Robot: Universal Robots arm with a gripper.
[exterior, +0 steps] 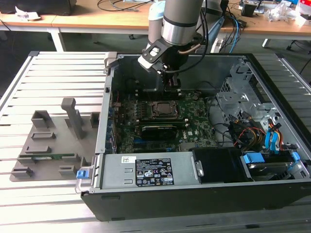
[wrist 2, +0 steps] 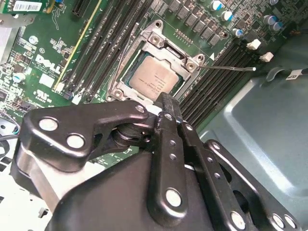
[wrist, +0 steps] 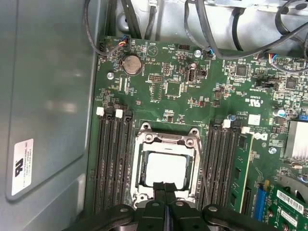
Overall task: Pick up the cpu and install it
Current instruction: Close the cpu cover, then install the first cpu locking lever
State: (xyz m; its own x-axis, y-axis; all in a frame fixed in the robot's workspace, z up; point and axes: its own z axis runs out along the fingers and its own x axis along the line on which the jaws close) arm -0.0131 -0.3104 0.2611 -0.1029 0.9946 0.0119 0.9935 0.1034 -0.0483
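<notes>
CPU [wrist: 166, 168] sits in the socket frame [wrist: 144, 144] on the green motherboard [wrist: 168, 86], its silvery lid facing up between the banks of memory slots [wrist: 113, 159]. The end effector [wrist: 164, 185] hangs just over the chip's near edge with its fingertips pressed together and nothing between them. In the exterior view it is inside the open computer case [exterior: 272, 87] on the slatted worktop [exterior: 48, 63].

The thin retention lever [wrist 2: 231, 68] looks swung out and unlatched, though the angle leaves that unsure. If so, the chip may be loose, and a nudge from the closed tips could tilt it onto the socket pins or scratch the lid.

Print is plentiful: a white sticker [wrist: 21, 166] on the case wall, a white label [exterior: 155, 172] on the power supply, lettering on the board and the chip lid.
</notes>
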